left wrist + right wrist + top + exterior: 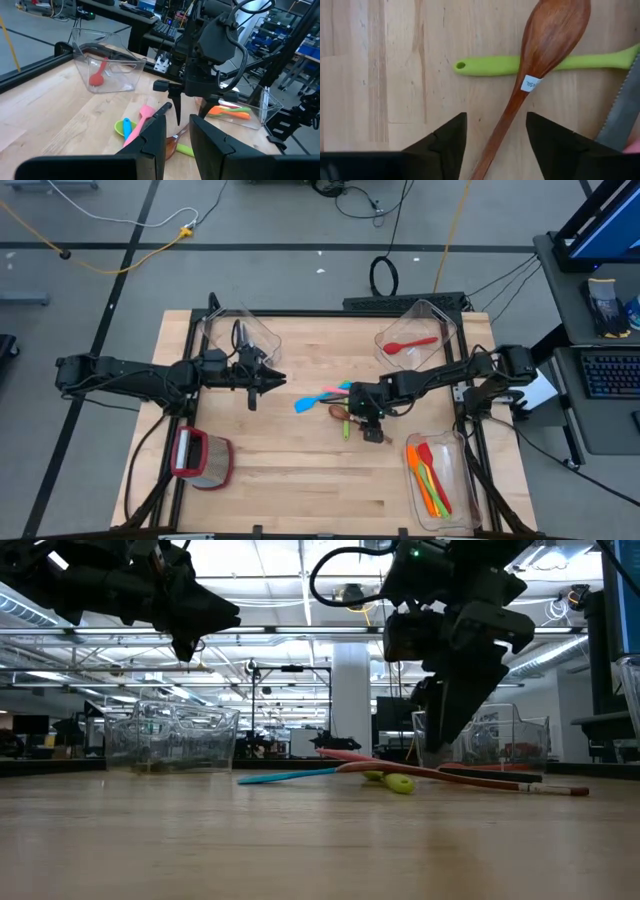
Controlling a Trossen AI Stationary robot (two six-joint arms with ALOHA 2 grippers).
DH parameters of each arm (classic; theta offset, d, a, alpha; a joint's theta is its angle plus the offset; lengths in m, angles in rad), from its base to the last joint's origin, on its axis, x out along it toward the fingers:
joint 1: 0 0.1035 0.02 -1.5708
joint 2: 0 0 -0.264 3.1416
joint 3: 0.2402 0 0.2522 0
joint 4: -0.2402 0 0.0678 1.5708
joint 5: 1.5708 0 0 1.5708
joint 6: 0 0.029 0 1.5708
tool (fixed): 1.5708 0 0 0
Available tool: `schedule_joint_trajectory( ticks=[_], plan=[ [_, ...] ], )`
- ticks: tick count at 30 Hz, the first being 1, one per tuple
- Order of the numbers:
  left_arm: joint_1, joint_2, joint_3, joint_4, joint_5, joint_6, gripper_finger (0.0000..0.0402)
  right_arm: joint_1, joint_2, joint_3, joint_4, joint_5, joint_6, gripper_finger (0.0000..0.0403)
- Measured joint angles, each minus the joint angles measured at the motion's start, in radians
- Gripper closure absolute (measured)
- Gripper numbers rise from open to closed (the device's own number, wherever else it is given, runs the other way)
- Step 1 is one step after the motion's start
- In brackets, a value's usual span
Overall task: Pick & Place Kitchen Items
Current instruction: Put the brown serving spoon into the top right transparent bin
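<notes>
Closest to us, the right gripper (496,116) hangs low over the middle of the wooden table (300,480). Its fingers are spread wide on either side of the wooden spoon (552,35) and do not touch it. The spoon lies flat, its handle running back between the fingers and its bowl pointing away from the gripper.

We see the left gripper (278,379) raised above the table's left half, aimed at the pile. Only a narrow gap shows between its fingers, and it holds nothing.

Three clear bins stand at the table's edges. The far-left bin (265,330) holds black-handled knives (240,335). The far-right bin (440,315) holds a red spoon (415,342). The near-right bin (455,500) holds orange, red and green utensils (430,480) laid lengthwise. A red-rimmed container (200,460) sits near left.

In the pile, a green utensil (490,65) lies crosswise under the spoon's neck, with a serrated knife blade (620,110) beside them. A blue spatula (310,403) and a pink spatula (335,391) stretch towards the left arm.
</notes>
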Motion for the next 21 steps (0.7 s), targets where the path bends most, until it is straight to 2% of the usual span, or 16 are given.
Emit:
schedule_joint_trajectory(
  ticks=[7, 18, 21],
  plan=[
    [0.0, 0.0, 0.0, 0.0, 0.0, 0.0, 0.0314, 0.0, 0.037, 0.0, 0.05, 0.02, -0.001, 0.0186],
    [0.0, 0.0, 0.0, 0.0, 0.0, -0.004, 0.0314, 0.002, 0.148, 0.003, 0.081, 0.087, -0.006, 0.0205],
    [0.0, 0.0, 0.0, -0.003, 0.0, -0.004, 0.0314, 0.011, 0.173, 0.004, 0.081, 0.142, 0.005, 0.0211]
  ],
)
